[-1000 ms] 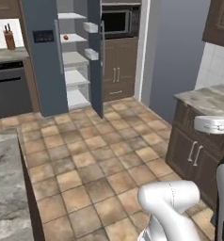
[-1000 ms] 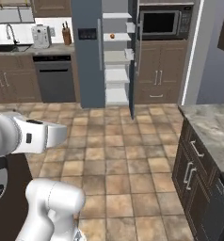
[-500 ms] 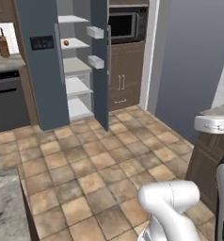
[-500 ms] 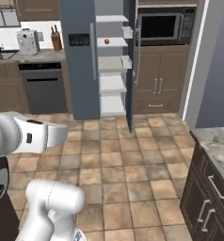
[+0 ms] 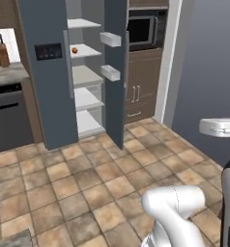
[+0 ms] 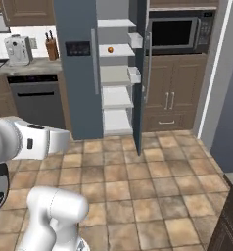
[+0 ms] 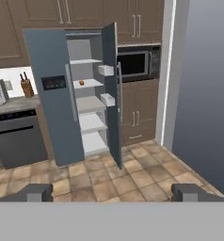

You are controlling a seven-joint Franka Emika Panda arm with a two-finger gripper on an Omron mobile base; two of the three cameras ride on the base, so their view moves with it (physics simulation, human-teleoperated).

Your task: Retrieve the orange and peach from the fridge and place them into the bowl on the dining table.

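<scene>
Left base view: looks forward and down from behind the arm, fridge (image 5: pixel 49 72) in the upper left of frame, seen at an angle from its left, at middle distance. Right base view: same fridge (image 6: pixel 79 68) in upper centre, seen nearly head-on. Hand view: tilted down, faces the fridge (image 7: pixel 52 94) from farther back, left of centre. All three share the open fridge, microwave (image 6: pixel 174 32) and tiled floor (image 6: pixel 138 181).
</scene>
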